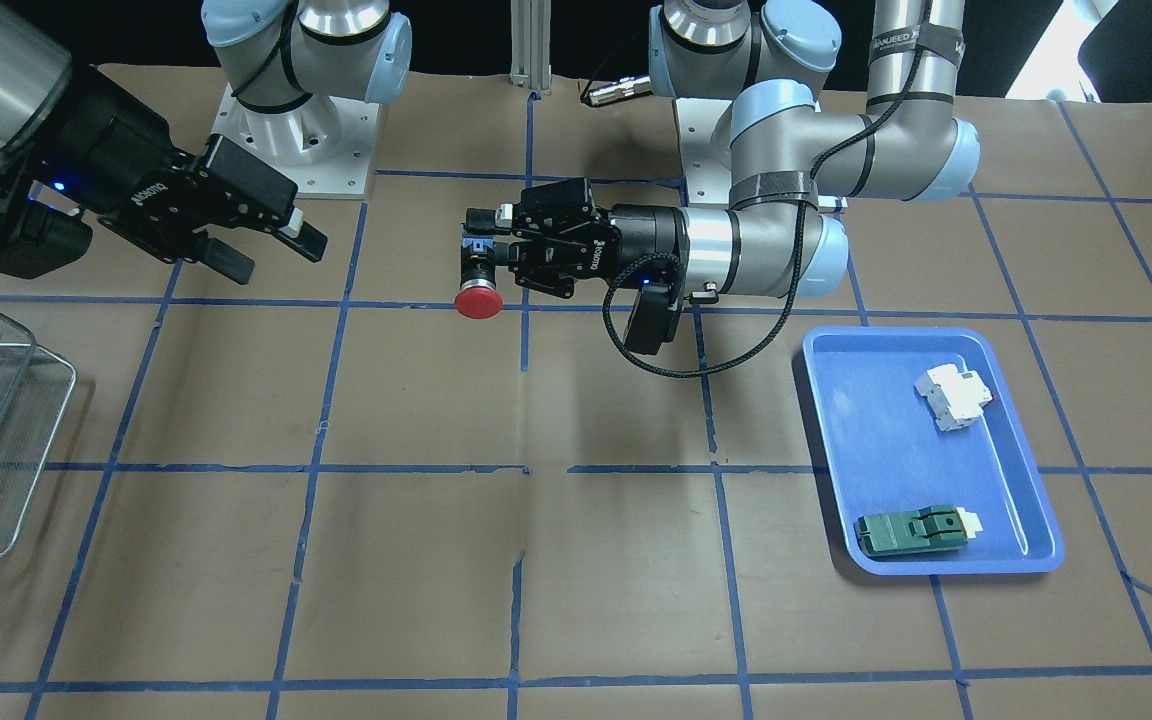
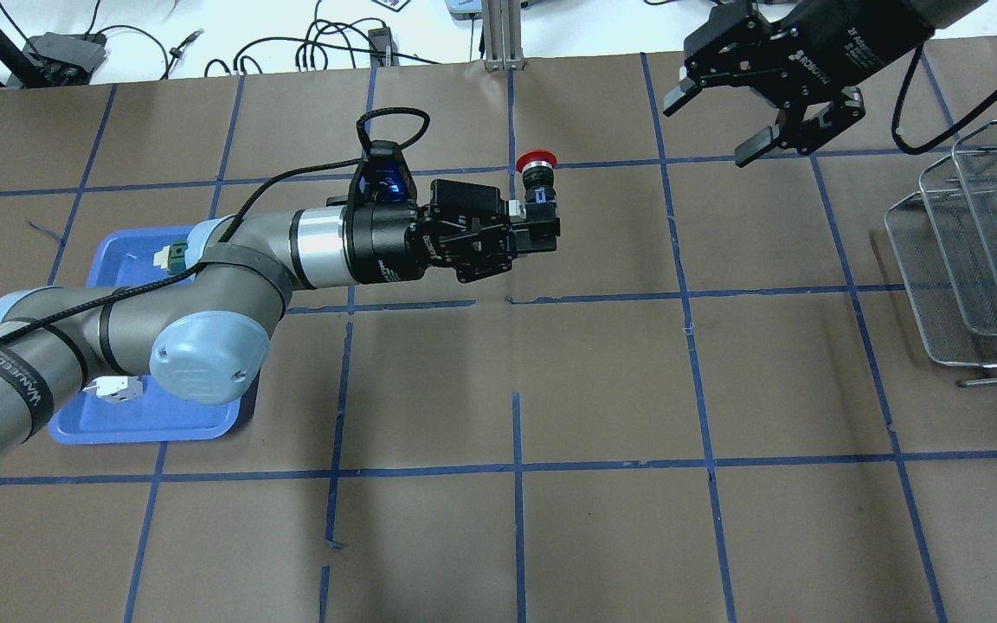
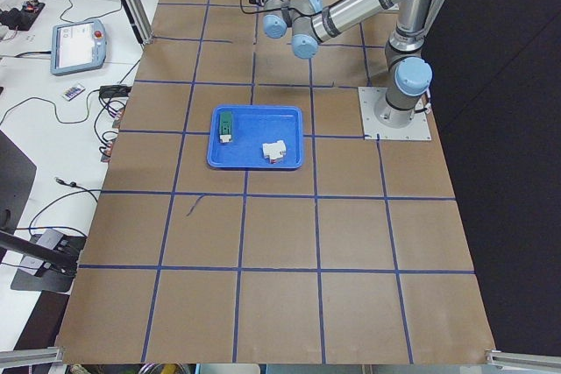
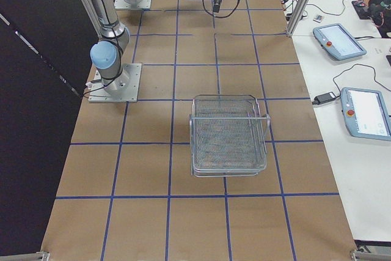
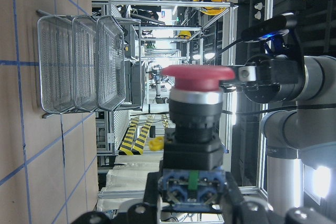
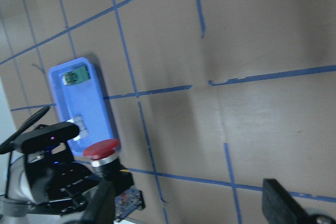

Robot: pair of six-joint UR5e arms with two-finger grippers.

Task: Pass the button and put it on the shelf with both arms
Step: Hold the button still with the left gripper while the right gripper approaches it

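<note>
The button [image 1: 478, 300] has a red mushroom head on a black body. My left gripper [image 1: 484, 238] is shut on its body and holds it above the table's middle, head pointing away from the robot. It also shows in the overhead view [image 2: 537, 164] and fills the left wrist view [image 5: 197, 108]. My right gripper [image 2: 713, 125] is open and empty, raised off the table and apart from the button, to its far right in the overhead view. The right wrist view shows the button [image 6: 102, 149] at its lower left. The wire-mesh shelf [image 2: 974, 251] stands at the table's right end.
A blue tray [image 1: 836, 400] on the robot's left side holds a white breaker block [image 1: 953, 396] and a flat green part [image 1: 911, 530]. Brown paper with blue tape lines covers the table. The arm bases [image 1: 286, 130] stand at the robot's edge.
</note>
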